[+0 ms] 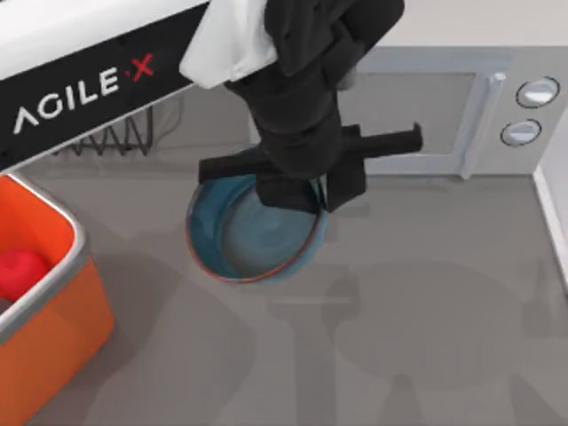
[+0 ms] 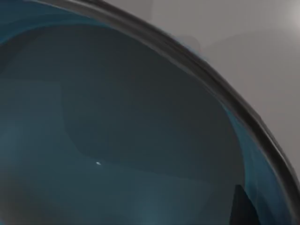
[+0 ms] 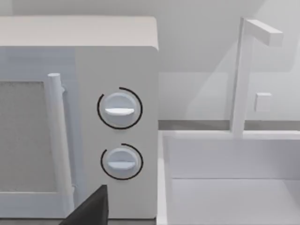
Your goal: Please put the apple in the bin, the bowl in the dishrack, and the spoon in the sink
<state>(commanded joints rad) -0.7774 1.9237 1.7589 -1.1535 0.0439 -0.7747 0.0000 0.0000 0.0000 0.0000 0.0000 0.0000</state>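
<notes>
The bowl, teal-blue inside with a thin reddish-brown rim, is in the middle of the top view, and its round shadow falls well off to the right. My left gripper is shut on the bowl's far right rim, one finger inside and one outside. In the left wrist view the bowl's inside is very close, beside a dark fingertip. The red apple lies inside the orange bin at the left edge. Black wires of the dishrack show behind my left arm. The white sink is beside the microwave. The spoon is out of view.
A white microwave with two dials stands at the back right, also close in the right wrist view as the microwave. A white faucet rises behind the sink. A dark part of my right gripper's finger juts in low in that view.
</notes>
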